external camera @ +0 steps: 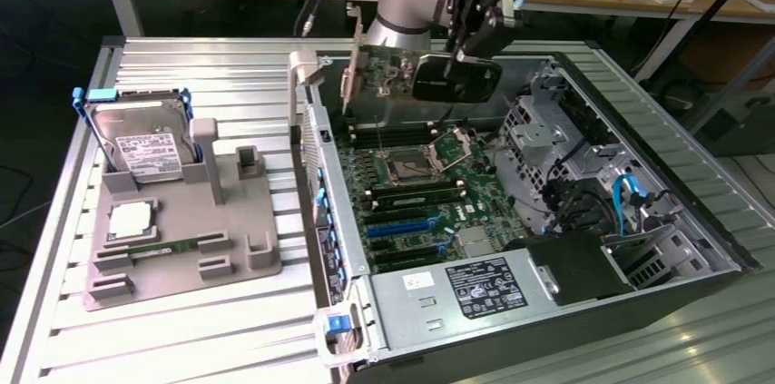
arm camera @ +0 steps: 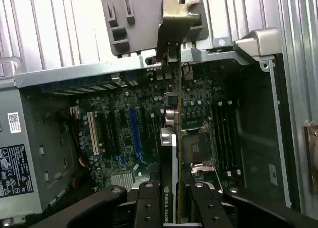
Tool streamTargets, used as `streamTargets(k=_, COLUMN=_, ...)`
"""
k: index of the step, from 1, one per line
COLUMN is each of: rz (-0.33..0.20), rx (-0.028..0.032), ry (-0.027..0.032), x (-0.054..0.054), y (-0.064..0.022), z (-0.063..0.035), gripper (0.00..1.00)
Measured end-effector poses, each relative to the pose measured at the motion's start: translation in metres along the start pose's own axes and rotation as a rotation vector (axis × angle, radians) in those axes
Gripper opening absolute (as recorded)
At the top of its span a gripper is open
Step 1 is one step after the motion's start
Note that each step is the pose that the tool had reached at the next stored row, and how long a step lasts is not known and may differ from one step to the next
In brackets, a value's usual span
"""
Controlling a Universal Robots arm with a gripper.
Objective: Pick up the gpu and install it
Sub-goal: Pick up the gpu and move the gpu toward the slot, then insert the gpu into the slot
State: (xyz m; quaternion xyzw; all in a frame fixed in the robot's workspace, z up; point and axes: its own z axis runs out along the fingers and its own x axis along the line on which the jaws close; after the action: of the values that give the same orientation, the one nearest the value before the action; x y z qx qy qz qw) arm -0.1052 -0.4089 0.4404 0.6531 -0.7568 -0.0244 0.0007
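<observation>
The gripper [external camera: 458, 57] has its fingers [arm camera: 148, 208] closed partway on the gpu [external camera: 446, 84], pinching the thin black-faced card by one long edge. The card hangs upright over the open computer case [external camera: 343, 248], well clear of the green motherboard [external camera: 418, 198]. Its tan metal bracket [arm camera: 176, 19] sits near the case's rear wall.

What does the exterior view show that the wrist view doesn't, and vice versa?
Exterior view: hard drive and memory stick on the grey fixture beside the case. Wrist view: gpu edge-on, clamped in the gripper, hanging over the motherboard, not seated. Shared: gpu, fixture, motherboard, open case.
</observation>
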Motion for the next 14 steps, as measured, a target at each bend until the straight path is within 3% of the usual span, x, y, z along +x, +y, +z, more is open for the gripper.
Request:
streamTargets(k=1, rz=-0.025, rx=-0.0008, ry=0.0010, x=-0.002, y=-0.0112, z=-0.0001, gripper=0.27)
streamTargets(k=7, rz=-0.136, rx=-0.0042, ry=0.0052, x=-0.008, y=-0.0519, z=-0.0005, gripper=0.27)
streamTargets(k=12, rz=-0.141, rx=-0.0044, ry=0.0054, x=-0.008, y=-0.0528, z=0.0011, gripper=0.27)
streamTargets(k=13, rz=-0.141, rx=-0.0044, ry=0.0053, x=-0.008, y=-0.0530, z=0.0060, gripper=0.27)
streamTargets(k=14, rz=-0.141, rx=-0.0043, ry=0.0053, x=-0.007, y=-0.0535, z=0.0179, gripper=0.27)
